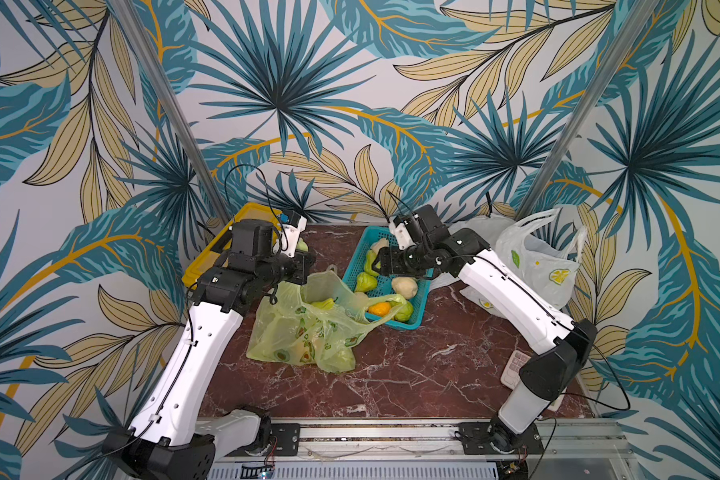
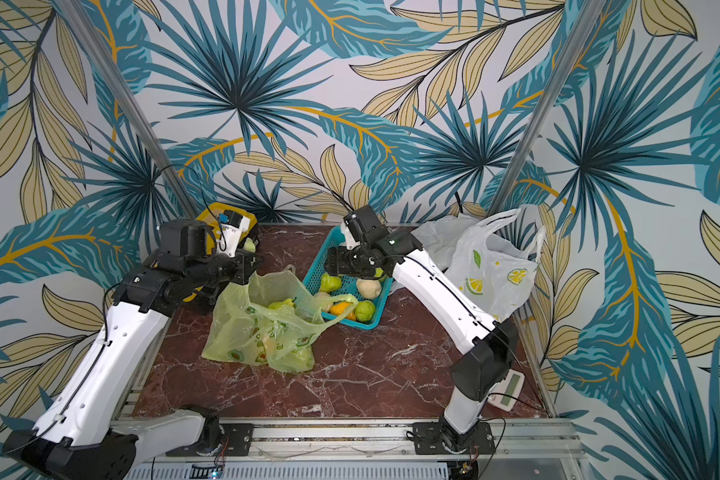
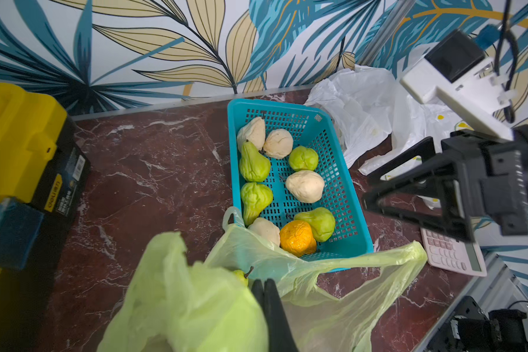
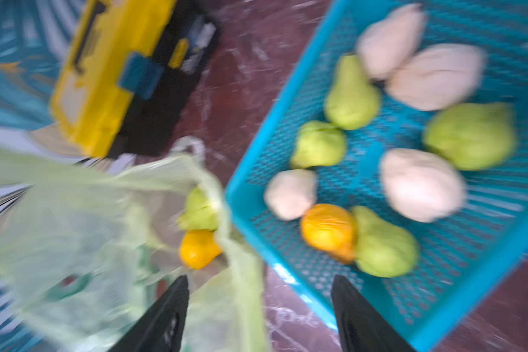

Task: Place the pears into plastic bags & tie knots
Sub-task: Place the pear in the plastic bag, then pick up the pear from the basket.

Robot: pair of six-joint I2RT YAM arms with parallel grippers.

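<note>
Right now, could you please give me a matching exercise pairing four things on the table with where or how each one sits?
Things:
1 lime-green bag
2 lemon-print bag
3 teal basket
4 calculator

Places or states:
A lies flat near the front right edge
B green plastic drapes over its near corner
C pinched in the shut left gripper
D stands in the far right corner

Pairs: 1-C, 2-D, 3-B, 4-A.

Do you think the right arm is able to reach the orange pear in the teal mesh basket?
Probably yes: its open, empty jaws hover above the teal mesh basket; the orange pear lies uncovered.
</note>
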